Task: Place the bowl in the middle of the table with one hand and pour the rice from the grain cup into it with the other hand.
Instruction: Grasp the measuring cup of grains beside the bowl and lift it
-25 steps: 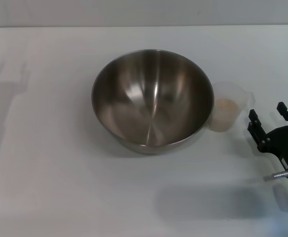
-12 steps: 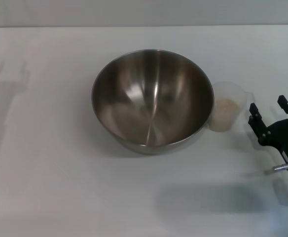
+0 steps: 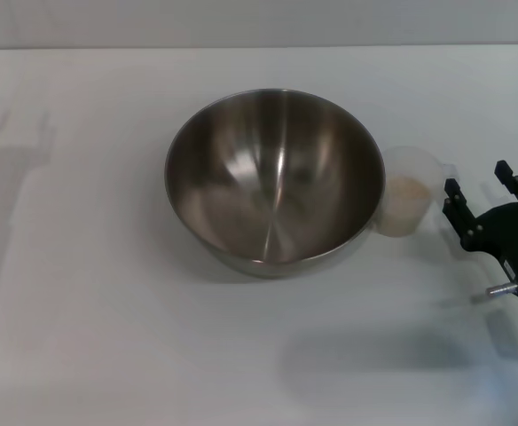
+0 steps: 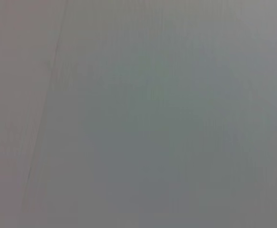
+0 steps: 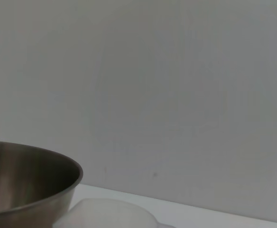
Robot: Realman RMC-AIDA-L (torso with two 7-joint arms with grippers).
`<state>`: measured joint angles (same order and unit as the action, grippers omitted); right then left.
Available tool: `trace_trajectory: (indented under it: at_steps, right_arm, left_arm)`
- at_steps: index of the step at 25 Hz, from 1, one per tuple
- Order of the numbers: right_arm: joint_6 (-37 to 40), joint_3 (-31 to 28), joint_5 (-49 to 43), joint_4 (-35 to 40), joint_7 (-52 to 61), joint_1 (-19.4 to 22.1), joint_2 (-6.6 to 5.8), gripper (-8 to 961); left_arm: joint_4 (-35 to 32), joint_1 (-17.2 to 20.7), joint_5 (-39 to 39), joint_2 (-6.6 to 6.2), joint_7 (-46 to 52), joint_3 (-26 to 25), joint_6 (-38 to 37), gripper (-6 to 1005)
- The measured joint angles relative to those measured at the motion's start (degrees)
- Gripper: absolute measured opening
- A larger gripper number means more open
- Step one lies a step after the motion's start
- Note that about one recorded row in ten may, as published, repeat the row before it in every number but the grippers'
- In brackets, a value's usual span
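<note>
Right end effector (image 3: 488, 188): fingers spread, I note it has edged farther, nearing grain cup (image 3: 411, 202); grasp pending.

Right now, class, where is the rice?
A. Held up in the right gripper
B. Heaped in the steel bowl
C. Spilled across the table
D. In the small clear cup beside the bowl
D: the rice lies as a pale mass inside the grain cup, which stands on the table next to the bowl, whose inside is bare; the right gripper is open beside the cup.
</note>
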<state>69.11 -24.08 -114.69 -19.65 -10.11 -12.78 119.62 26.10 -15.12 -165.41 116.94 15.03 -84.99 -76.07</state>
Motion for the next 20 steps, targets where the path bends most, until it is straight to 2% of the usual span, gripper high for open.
trace_trajectory:
  at_steps: [20]
  right_arm:
    - [-2.26, 0.3, 0.0, 2.75, 0.13, -3.76, 0.16, 654]
  left_arm:
    - [0.01, 0.18, 0.0, 0.79, 0.0, -1.3, -0.39, 595]
